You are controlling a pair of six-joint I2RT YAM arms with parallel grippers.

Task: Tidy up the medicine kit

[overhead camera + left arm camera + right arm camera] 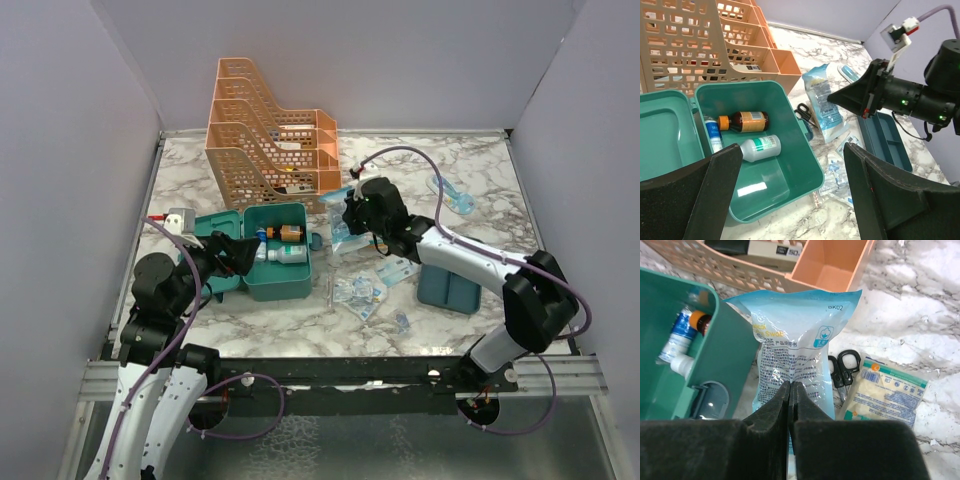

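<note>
The left pincer (240, 255) is held released, jaws wide, over the open teal kit (285, 287). The kit rests toward 9 o'clock on the marble bench (470, 180), with its lid (213, 225) folded out to 9 o'clock. A brown bottle (747, 121), a white bottle (760, 147) and a blue tube (714, 135) are seen lying together on its floor, bare floor left beside them. At the kit's 12 o'clock the orange rack (265, 130) stands close to its rim. At the kit's 3 o'clock the right pincer (791, 387) is clenched on the middle of a blue packet (795, 335), the thin film apparently pinched. Packing that packet is judged the step in hand. A lift and a carry toward 9 o'clock over the kit's wall would be called for, the left pincer above the box being minded. Scissors (842, 367) and a yellow packet (887, 395) lie just beside the blue packet. The teal tray (450, 288) sits at its 4 o'clock, apart.
</note>
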